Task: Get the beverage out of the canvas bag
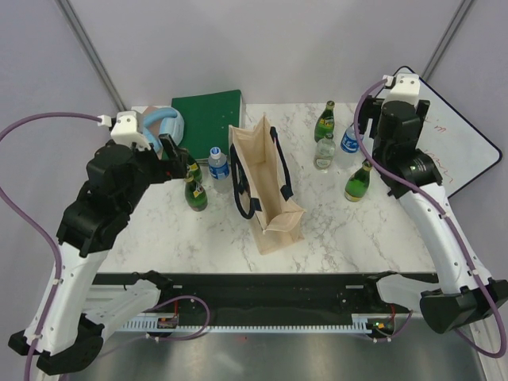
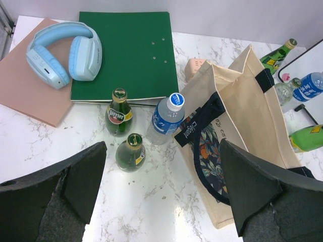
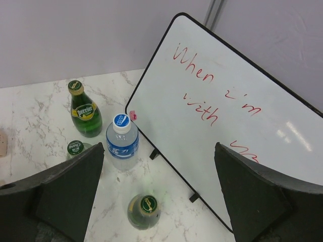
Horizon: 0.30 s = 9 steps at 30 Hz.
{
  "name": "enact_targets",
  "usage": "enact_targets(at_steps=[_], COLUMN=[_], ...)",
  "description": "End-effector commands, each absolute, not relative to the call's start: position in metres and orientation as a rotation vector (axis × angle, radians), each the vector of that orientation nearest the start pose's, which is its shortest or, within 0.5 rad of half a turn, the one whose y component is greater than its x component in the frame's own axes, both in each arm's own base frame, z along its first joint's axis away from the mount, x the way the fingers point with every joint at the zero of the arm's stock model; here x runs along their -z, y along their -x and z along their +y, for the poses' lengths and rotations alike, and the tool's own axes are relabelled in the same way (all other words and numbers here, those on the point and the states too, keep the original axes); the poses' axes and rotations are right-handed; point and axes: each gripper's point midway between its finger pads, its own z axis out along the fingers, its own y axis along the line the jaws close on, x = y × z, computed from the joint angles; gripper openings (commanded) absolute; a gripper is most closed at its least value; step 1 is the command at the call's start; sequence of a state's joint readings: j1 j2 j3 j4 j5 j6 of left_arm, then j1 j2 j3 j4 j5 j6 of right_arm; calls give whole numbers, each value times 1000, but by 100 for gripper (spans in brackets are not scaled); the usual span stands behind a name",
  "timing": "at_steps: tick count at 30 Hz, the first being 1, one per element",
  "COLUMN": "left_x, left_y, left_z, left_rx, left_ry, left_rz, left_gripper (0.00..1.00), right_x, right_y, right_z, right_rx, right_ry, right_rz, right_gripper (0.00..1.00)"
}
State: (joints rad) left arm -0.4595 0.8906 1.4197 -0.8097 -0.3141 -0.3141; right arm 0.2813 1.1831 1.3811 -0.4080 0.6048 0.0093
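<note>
The cream canvas bag (image 1: 266, 186) with navy handles stands upright mid-table; it also shows in the left wrist view (image 2: 252, 101). Its outer side shows a floral print (image 2: 209, 159), and no beverage is visible inside. My left gripper (image 1: 176, 156) is open and empty, above the table just left of the bag (image 2: 162, 148). Below it stand two green Perrier bottles (image 2: 119, 113) (image 2: 130, 152) and a water bottle (image 2: 165, 119). My right gripper (image 3: 159, 148) is open and empty, above a green bottle (image 3: 144, 210) at the far right.
A green binder (image 1: 208, 113), blue headphones (image 1: 163, 125) and a pink board (image 2: 25, 91) lie at the back left. A whiteboard (image 1: 452, 143) leans at the right edge. A green bottle (image 1: 325, 119), a clear bottle (image 1: 324, 151) and a water bottle (image 1: 350, 140) stand right of the bag.
</note>
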Motion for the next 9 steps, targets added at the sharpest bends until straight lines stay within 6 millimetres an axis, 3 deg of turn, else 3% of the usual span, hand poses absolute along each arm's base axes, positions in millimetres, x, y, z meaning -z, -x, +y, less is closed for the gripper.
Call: enact_targets(at_steps=[1, 9], left_x=[-387, -387], left_y=[-252, -254], left_z=[-73, -73], left_rx=[227, 218], left_ry=[88, 83], left_rz=[1838, 1839], left_gripper=[100, 100], right_x=[-388, -382], right_y=[-364, -367], right_z=[-7, -2], right_rx=[330, 297], right_ry=[-250, -217], right_rz=[1709, 1723], right_gripper=[98, 98])
